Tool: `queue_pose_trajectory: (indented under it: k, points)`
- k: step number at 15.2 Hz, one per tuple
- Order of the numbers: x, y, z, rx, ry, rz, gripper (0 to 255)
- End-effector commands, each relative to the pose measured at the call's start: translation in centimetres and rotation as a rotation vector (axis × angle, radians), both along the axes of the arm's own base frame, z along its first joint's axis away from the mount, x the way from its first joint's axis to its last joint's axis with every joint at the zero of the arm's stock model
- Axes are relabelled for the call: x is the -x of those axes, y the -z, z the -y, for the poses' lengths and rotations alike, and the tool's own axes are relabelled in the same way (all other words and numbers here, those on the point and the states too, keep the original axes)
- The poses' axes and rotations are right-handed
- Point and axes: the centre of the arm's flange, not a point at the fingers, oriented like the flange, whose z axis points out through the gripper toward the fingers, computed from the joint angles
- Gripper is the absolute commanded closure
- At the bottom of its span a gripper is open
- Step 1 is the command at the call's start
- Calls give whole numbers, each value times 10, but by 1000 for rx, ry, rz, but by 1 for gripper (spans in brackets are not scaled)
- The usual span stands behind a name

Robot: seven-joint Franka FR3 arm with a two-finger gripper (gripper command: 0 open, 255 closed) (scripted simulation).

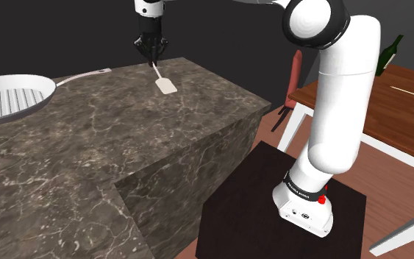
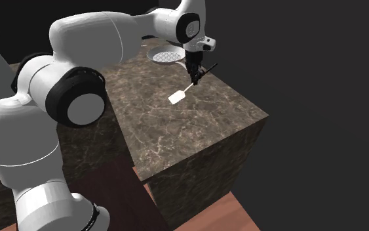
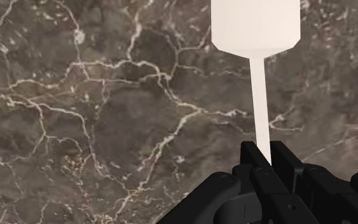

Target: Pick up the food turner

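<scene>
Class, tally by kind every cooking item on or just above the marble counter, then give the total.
food turner, its handle clasped in the gripper: 1
ridged pan: 1
Total: 2

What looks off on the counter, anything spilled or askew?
Nothing stands out. The gripper is shut on the turner by its thin handle, blade pointing away, with no bend or break showing. The pan sits flat on the counter, and nothing is spilled.
</scene>
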Motion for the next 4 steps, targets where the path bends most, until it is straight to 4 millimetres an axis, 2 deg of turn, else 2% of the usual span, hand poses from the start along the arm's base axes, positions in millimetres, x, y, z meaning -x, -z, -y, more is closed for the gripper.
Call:
queue_pose_trajectory:
  k: [1, 4]
  points:
    - [0, -9, -1, 0, 0, -1, 255]
    - [0, -15, -1, 0, 0, -1, 255]
